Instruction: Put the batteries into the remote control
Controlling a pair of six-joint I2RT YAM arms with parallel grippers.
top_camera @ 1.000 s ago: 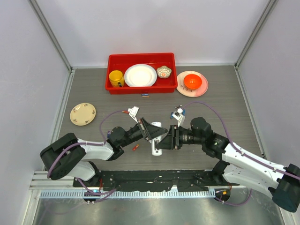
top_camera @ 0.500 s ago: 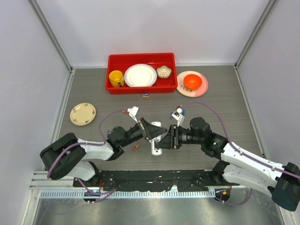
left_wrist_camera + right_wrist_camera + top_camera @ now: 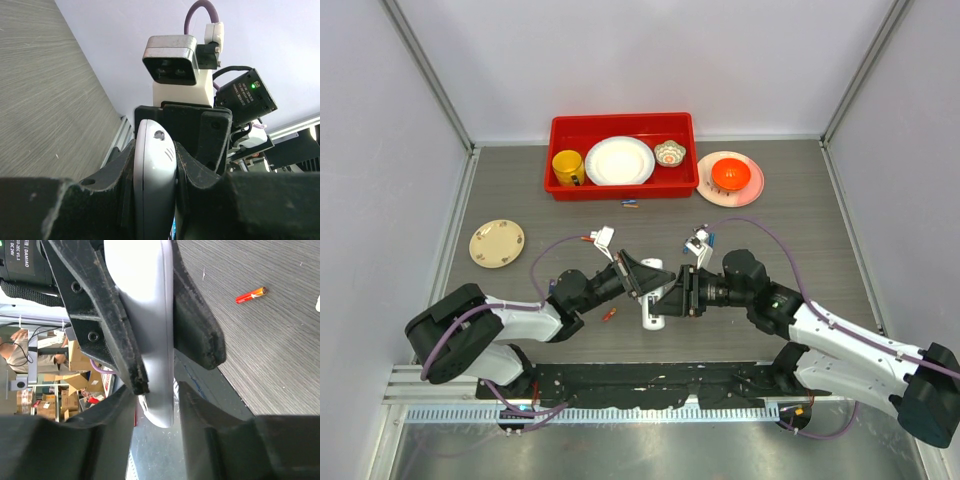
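My left gripper [image 3: 155, 150] is shut on the white remote control [image 3: 152, 175] and holds it edge-on above the table near the middle [image 3: 652, 308]. My right gripper [image 3: 156, 405] faces it from the right. Its jaws stand open on either side of the remote's rounded end [image 3: 150, 340], with a small gap on each side. A red-orange battery [image 3: 251, 294] lies on the table just left of the remote [image 3: 610, 314]. More batteries lie in front of the red bin [image 3: 632, 204] and further left [image 3: 588, 238].
A red bin [image 3: 560, 185] with a yellow mug, a white plate and a small bowl stands at the back. A white plate with an orange bowl [image 3: 730, 176] sits to its right. A tan saucer [image 3: 497, 243] lies at the left.
My right gripper has edged left, closer round the remote's end. The left gripper and the remote have stayed in place.
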